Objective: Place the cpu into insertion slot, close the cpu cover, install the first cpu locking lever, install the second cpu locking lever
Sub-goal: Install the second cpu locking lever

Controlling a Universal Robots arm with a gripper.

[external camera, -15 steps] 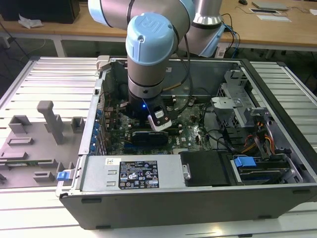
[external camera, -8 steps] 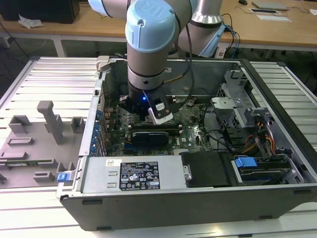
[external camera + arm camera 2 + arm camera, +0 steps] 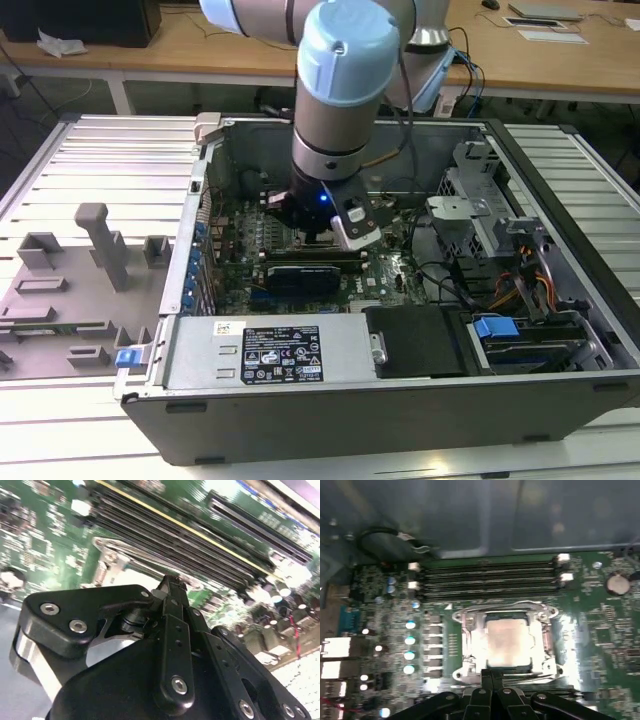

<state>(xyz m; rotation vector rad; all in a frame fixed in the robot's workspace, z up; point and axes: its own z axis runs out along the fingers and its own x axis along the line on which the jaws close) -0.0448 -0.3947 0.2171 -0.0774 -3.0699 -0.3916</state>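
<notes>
First wrist view is showing the cpu [image 3: 507, 640] sitting in the insertion slot [image 3: 468, 630], with the cpu cover [image 3: 506, 614] lying down around it. The gripper [image 3: 492, 676] is hovering at the socket's near edge, fingers pinched narrow and holding nothing. Judging by this, the locking-lever step is in hand. Pressing a thin wire lever is calling for fine aim.
</notes>
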